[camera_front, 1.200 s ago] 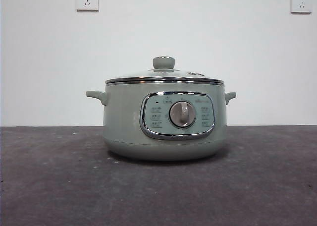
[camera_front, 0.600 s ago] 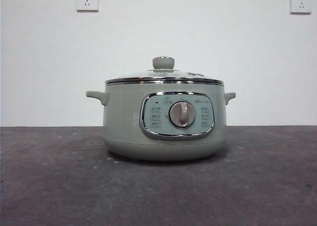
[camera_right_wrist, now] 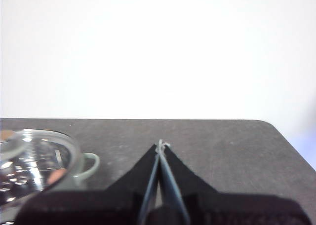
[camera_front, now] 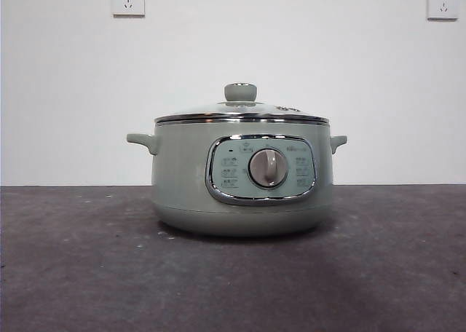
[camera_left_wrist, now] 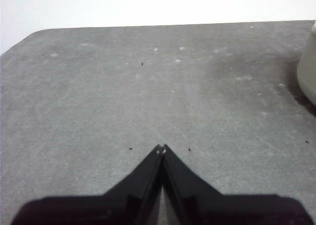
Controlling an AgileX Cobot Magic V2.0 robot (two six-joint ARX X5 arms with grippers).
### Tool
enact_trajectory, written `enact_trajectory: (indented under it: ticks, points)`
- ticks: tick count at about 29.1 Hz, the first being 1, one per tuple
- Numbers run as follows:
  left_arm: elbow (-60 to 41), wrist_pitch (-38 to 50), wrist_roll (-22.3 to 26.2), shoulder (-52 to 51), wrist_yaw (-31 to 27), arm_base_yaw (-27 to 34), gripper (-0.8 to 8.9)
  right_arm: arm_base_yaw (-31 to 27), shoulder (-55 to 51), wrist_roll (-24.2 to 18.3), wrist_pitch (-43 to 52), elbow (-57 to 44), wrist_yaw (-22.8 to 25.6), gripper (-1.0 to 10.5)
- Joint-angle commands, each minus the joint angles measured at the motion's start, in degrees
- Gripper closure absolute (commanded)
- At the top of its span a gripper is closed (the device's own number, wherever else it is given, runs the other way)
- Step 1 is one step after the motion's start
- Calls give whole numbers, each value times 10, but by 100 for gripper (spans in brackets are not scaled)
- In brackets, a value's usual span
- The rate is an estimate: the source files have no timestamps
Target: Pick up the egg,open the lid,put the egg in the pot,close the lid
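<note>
Nothing has changed in the last second: the pot (camera_front: 242,175) sits in the middle of the table (camera_front: 73,274) just as before, and the lid (camera_front: 241,112) is on it. That means the job has either not started or is all done. The egg is not in sight on the table; a reddish spot shows under the glass in the right wrist view, maybe the egg. The left gripper (camera_left_wrist: 161,148) is closed and empty beside the pot. The right gripper (camera_right_wrist: 161,145) is closed and empty too.
</note>
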Motion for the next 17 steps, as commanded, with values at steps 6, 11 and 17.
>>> enact_trajectory:
  ticks: [6,11,17]
  points:
    - [-6,3,-3,0,0,2,817,-2,-82,-7,154,-245,-2,946]
    - [-6,3,-3,0,0,2,817,-2,-121,-2,163,-326,-2,946]
    - [-6,3,-3,0,0,2,817,-2,-131,-3,140,-356,-2,946]
